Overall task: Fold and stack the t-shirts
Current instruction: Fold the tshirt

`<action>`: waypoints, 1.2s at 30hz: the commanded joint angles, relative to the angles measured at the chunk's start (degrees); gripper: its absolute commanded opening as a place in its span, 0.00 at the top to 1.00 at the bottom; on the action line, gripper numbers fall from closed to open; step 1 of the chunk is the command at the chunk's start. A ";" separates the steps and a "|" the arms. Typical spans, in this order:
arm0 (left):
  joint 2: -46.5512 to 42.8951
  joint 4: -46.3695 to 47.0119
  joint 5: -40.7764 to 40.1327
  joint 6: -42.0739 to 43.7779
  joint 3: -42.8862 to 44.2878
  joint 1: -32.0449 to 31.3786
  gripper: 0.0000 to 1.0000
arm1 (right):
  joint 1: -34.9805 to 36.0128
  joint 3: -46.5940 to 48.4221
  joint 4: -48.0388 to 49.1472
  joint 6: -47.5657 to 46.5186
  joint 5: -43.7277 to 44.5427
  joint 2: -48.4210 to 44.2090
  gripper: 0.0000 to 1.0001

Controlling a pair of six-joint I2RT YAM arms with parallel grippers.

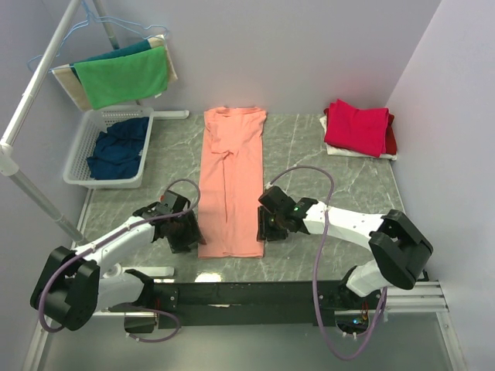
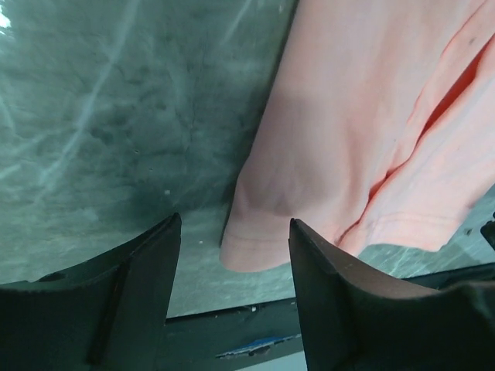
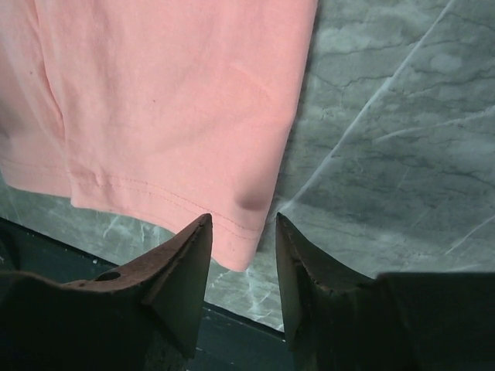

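Observation:
A salmon-orange t-shirt lies folded into a long strip down the middle of the table, hem toward me. My left gripper is open at the strip's near left corner, which lies between its jaws. My right gripper is open at the near right corner, which also lies between its jaws. A folded crimson-pink t-shirt tops a stack at the back right, with a red one under it. Dark navy t-shirts lie in a white basket at the left.
A bright green cloth hangs with teal and beige cloths on a rack at the back left. A white pole slants along the left side. The black base rail runs along the table's near edge.

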 commanded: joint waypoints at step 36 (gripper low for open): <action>9.88 0.43 1.26 -3.14 -0.66 -5.88 0.92 | 1.89 -1.63 1.29 -5.06 -12.64 7.73 0.81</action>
